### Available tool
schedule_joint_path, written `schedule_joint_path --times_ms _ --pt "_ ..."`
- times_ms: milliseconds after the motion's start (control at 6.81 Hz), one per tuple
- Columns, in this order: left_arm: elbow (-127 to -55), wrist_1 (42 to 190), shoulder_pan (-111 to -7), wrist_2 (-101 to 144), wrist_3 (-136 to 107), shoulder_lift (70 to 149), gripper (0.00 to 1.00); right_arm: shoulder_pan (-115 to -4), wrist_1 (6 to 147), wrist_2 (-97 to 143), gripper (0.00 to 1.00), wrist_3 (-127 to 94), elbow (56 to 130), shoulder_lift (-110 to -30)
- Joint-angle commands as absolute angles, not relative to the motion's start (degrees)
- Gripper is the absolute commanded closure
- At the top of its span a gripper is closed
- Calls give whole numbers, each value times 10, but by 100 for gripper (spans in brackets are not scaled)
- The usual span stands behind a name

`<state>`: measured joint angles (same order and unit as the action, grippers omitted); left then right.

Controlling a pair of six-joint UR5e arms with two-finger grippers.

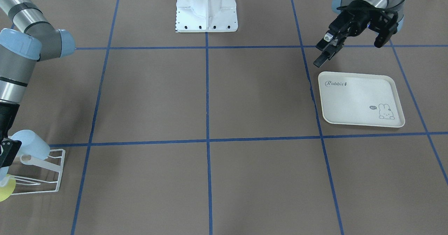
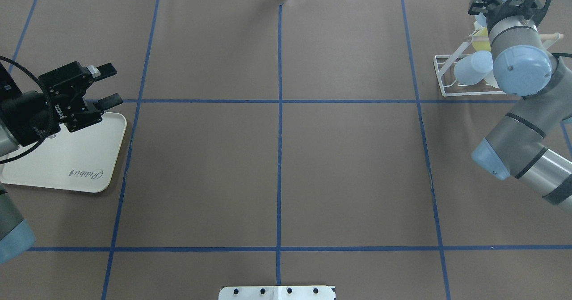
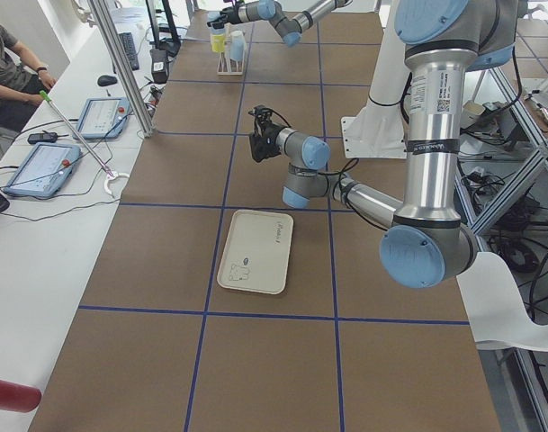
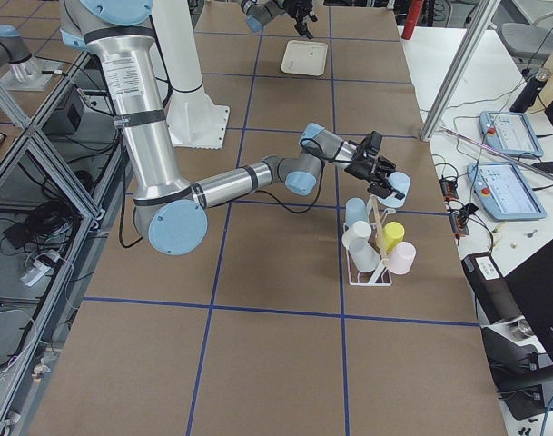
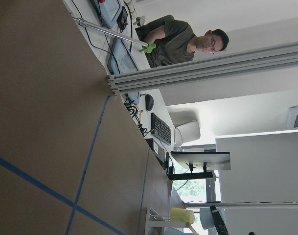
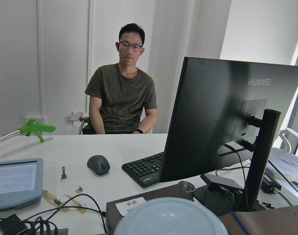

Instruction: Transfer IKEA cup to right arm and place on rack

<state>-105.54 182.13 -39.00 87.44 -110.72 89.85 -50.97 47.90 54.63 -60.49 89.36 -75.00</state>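
My right gripper [image 4: 388, 182] is at the far right end of the table, above the white wire rack [image 4: 371, 272]. A pale blue IKEA cup [image 4: 399, 187] sits in its grasp near the rack's upper end. The same cup fills the bottom of the right wrist view [image 6: 171, 215], where no fingers show. The rack [image 2: 440, 74] carries other cups. My left gripper [image 2: 114, 84] hangs open and empty over the far edge of the cream tray [image 2: 67, 166]. In the front-facing view the left gripper [image 1: 316, 55] is just beyond the tray [image 1: 357, 98].
On the rack rest a pale blue cup [image 1: 33, 144], a yellow cup [image 4: 394, 234], a white cup [image 4: 362, 241] and a pink cup [image 4: 401, 259]. The robot base [image 1: 206, 11] stands at the middle. A seated person [image 6: 122, 98], a monitor [image 6: 227, 112] and tablets lie beyond the table's edge.
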Motion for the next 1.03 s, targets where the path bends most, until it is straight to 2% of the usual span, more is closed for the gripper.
schedule_joint_path --times_ms 0,441,881 --pt "-1052 1822 -389 875 -1107 896 0 -508 476 550 100 -604 872 -742" --pt "-1049 1822 -389 875 -1107 896 0 -500 476 551 100 -608 864 -741" --pt "-1049 1822 -389 875 -1107 896 0 -497 473 552 100 -609 810 -701"
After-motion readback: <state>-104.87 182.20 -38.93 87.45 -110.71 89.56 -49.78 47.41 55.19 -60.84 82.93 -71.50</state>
